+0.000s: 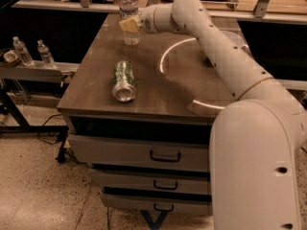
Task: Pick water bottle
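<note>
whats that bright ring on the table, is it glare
Camera view: the ring looks like light reflected off the glossy table, with its right side hidden behind the arm. The can's silver end glints too, and the background beyond the table is dark. The gripper is at the water bottle near the far edge.
</note>
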`<state>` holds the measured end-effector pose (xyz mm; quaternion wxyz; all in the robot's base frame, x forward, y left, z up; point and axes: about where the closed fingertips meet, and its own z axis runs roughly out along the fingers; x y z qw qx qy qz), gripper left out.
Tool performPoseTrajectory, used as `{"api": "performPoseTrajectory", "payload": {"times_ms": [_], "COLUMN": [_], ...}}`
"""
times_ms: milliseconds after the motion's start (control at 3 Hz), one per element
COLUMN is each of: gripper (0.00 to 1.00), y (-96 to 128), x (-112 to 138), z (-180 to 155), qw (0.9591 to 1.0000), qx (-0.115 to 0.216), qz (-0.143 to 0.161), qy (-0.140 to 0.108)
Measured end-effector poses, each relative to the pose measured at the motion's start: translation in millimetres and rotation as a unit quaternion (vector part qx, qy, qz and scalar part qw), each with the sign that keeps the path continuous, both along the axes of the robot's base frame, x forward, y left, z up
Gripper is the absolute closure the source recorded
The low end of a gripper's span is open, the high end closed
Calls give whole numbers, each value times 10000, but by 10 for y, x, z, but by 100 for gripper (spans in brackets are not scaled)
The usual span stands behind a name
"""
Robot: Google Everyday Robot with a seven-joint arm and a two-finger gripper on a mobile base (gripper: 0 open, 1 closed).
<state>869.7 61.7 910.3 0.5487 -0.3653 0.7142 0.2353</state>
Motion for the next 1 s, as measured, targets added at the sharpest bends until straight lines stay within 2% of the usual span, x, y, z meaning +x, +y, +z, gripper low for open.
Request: {"api": "performPoseTrajectory", "payload": {"times_ms": [333, 667, 1000], "gripper": [100, 100, 100], "y": [64, -37, 18], "x": [-501, -1046, -997], "z": [157, 382, 350], "qw": [9974, 9897, 9904], "qx": [296, 801, 738], "qz": [635, 1151, 1133], "qy": [147, 283, 273]}}
